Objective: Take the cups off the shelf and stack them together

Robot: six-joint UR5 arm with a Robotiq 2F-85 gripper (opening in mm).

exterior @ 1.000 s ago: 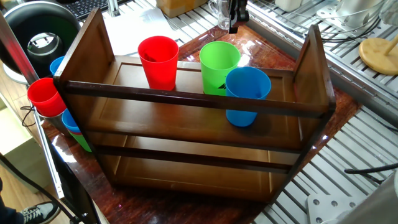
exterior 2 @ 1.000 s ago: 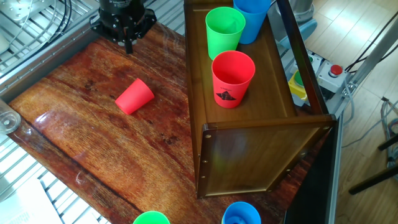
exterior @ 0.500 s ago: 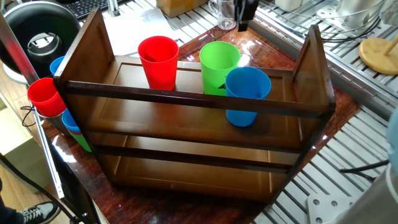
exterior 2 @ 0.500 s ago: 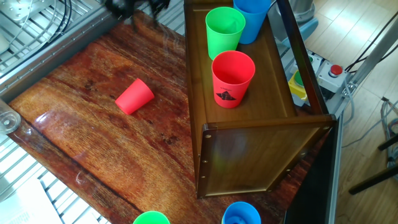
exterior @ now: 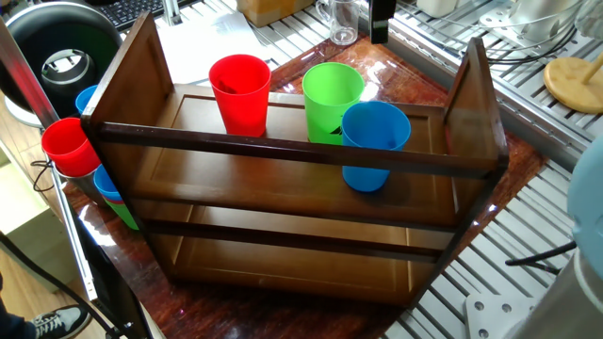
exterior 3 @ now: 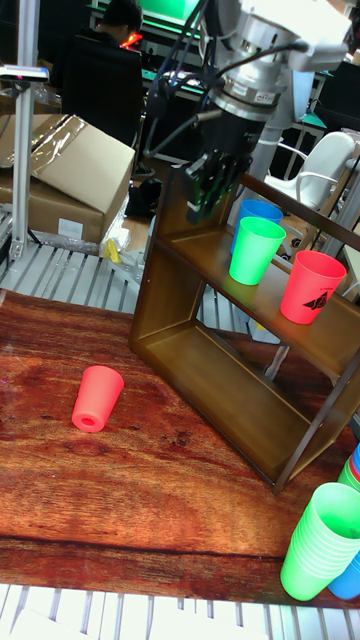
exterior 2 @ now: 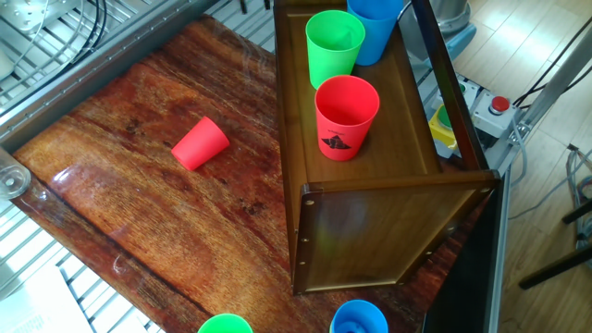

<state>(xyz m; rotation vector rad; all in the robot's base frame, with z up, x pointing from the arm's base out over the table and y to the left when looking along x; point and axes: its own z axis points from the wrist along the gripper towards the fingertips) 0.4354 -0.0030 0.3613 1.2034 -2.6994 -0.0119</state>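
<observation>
Three cups stand on the top tier of the dark brown shelf (exterior: 283, 151): a red cup (exterior: 240, 92), a green cup (exterior: 332, 94) and a blue cup (exterior: 374, 143). The other fixed view shows a black mark on the shelf's red cup (exterior 2: 346, 116). A second red cup (exterior 2: 200, 143) lies on its side on the table, well away from the shelf (exterior 2: 370, 213). My gripper (exterior 3: 210, 195) hangs high beside the shelf's end panel (exterior 3: 165, 260), near the blue cup (exterior 3: 255, 215), shut and holding nothing. Only its dark tip (exterior: 380, 21) shows at the top edge of one fixed view.
Separate upright stacks of nested red, blue and green cups (exterior: 71, 146) stand beside the shelf, and a green one stands at the table's near right corner. Metal grating (exterior: 556, 226) surrounds the wooden table (exterior 2: 139, 213). A glass (exterior: 344, 21) stands behind the shelf.
The gripper has risen from above the table and left the other fixed view. In one fixed view it has shifted right and upward. No cup has moved.
</observation>
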